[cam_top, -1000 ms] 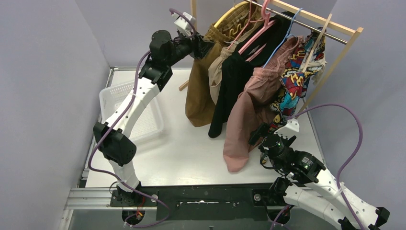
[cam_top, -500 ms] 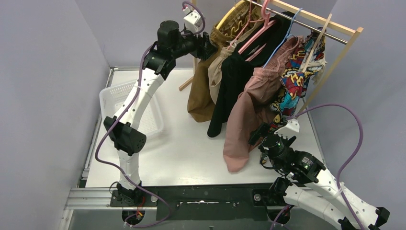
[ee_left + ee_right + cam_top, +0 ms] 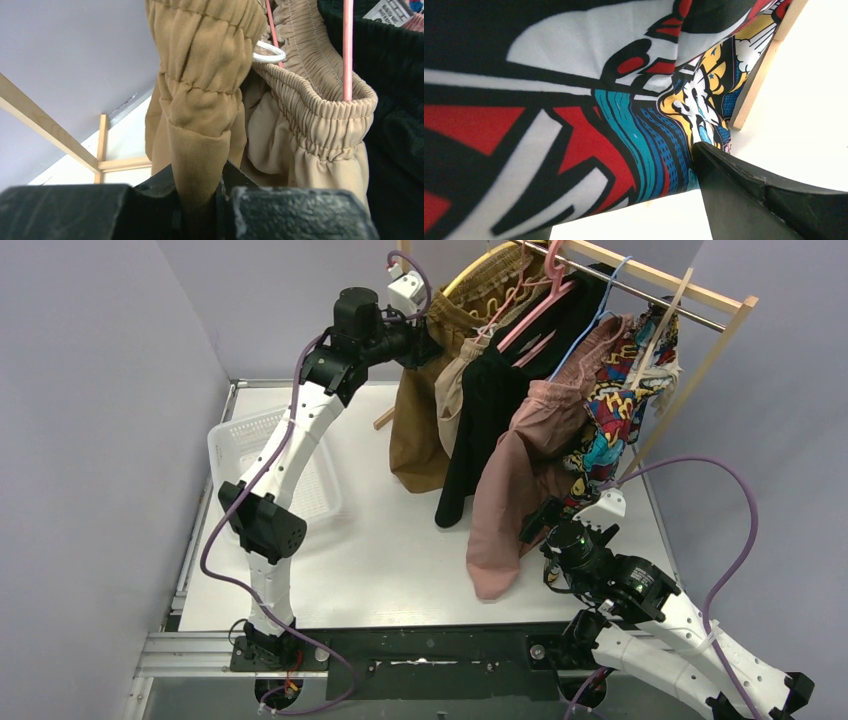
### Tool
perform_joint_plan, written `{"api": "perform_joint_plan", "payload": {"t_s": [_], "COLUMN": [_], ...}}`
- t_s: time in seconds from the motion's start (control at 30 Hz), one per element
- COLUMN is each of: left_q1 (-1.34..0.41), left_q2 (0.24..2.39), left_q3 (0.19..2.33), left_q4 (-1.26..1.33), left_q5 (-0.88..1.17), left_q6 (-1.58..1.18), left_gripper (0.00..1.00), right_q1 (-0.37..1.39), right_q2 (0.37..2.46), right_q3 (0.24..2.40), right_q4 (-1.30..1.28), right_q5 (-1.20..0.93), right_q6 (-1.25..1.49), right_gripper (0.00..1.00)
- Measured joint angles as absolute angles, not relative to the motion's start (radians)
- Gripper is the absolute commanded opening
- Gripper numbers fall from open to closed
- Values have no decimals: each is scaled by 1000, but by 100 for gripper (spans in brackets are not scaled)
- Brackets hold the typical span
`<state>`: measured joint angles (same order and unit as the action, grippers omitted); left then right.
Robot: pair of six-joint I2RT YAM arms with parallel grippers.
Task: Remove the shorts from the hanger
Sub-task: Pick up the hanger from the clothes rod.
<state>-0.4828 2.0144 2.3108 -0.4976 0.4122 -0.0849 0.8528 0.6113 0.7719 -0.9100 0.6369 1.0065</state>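
The job has only just begun. All the shorts hang on the wooden rack along the far edge of the tabletop. None of them is off its hanger yet. From the left I see the olive-brown shorts, the beige-tan shorts, the black shorts, the dusty pink shorts and a pair with bright cartoon pictures. The white basket sits by the left edge of the tabletop, and I see no shorts in it.

The left gripper is up high at the left end of the rack. Its fingers are squeezed together on a fold of the olive-brown shorts, just under the stretchy waist. The left wrist camera shows the cloth pinched tight between them. I think these shorts are the first to come off, and a pull is what comes next.

The right gripper is low, near the right front of the tabletop. Its fingers are wide apart and hold nothing. It sits just beside the bottom of the cartoon pair. I cannot tell if it touches the cloth.
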Motion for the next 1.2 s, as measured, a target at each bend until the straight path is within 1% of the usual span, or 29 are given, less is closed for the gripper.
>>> {"api": "perform_joint_plan", "payload": {"t_s": [0.17, 0.4, 0.67, 1.0, 1.2], "left_q1": [-483, -486, -500, -503, -502], "left_q2": [2014, 1969, 1922, 1796, 1683], "left_q3": [2302, 2134, 2031, 1921, 1746], "left_q4": [-477, -274, -168, -139, -131], "left_q5": [415, 395, 334, 292, 237], "left_q6": [-87, -88, -66, -60, -39], "left_gripper": [0, 0, 0, 0, 0], "right_q1": [853, 853, 853, 853, 853], "right_q2": [611, 611, 611, 614, 612], "right_q3": [772, 772, 772, 772, 774], "right_q4": [-921, -922, -921, -921, -921], "right_q5": [637, 637, 637, 629, 612], "right_q6": [1007, 1008, 1010, 1010, 1008], "right_gripper": [98, 98, 98, 98, 98]}}
